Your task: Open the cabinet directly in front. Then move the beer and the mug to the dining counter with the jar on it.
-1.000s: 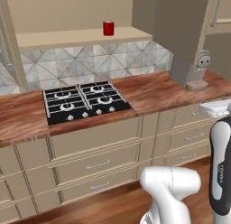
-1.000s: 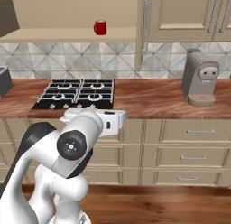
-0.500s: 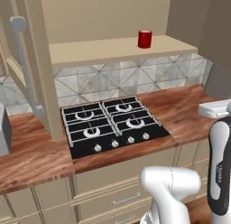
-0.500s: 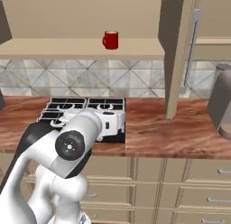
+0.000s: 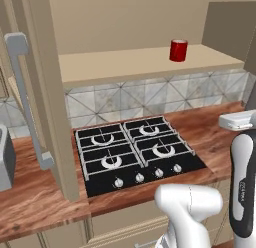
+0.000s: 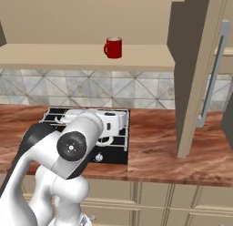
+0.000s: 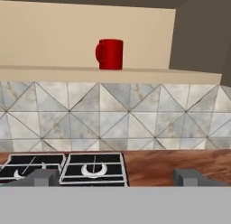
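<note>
— Mug (image 5: 178, 50) where?
— Upright on the bottom shelf (image 6: 82, 56) of the cabinet (image 5: 47, 97), doors swung wide, handle turned left in the hand view.
— Gripper (image 7: 115, 179)?
— Jaws spread wide, nothing between; low above the black hob (image 5: 135, 152) on the wood counter (image 6: 159, 143), well short of the mug.

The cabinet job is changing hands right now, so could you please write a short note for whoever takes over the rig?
Pincer: open, holding nothing, low over the hob and pointed at the tiled wall.
Cabinet: both doors stand open.
Mug: upright on the cabinet's bottom shelf, handle to the left in the hand view, untouched.
Beer, jar and dining counter: locate them before going on.
Done: cabinet opened.
Left: grasp the mug and carry it to the dining counter; find the beer and do the same.
</note>
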Controlling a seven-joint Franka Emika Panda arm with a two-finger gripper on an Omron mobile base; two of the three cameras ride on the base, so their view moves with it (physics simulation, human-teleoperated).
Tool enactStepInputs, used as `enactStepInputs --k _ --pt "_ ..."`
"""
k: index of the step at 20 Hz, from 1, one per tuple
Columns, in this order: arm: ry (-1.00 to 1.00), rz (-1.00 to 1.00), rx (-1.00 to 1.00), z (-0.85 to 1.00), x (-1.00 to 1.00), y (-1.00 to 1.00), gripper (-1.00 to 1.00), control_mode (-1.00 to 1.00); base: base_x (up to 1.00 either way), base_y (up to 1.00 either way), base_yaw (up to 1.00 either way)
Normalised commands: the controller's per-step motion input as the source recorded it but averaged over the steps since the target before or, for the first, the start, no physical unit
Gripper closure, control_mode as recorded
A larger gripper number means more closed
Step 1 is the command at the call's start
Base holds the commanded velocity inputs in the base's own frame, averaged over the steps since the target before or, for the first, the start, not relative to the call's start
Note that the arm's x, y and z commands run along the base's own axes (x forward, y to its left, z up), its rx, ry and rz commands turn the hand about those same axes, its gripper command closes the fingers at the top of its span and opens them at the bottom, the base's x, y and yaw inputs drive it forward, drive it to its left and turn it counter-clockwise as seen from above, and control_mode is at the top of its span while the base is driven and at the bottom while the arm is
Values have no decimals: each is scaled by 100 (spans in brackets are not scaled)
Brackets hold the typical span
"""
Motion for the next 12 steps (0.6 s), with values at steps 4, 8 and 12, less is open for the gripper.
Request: enactStepInputs --k 4,8,12 --pt "0 0 0 0 0 0 -100 100 66 3 0" --pt "0 0 0 0 0 0 -100 100 97 22 -2" --pt "0 0 0 0 0 0 -100 100 71 30 -9"
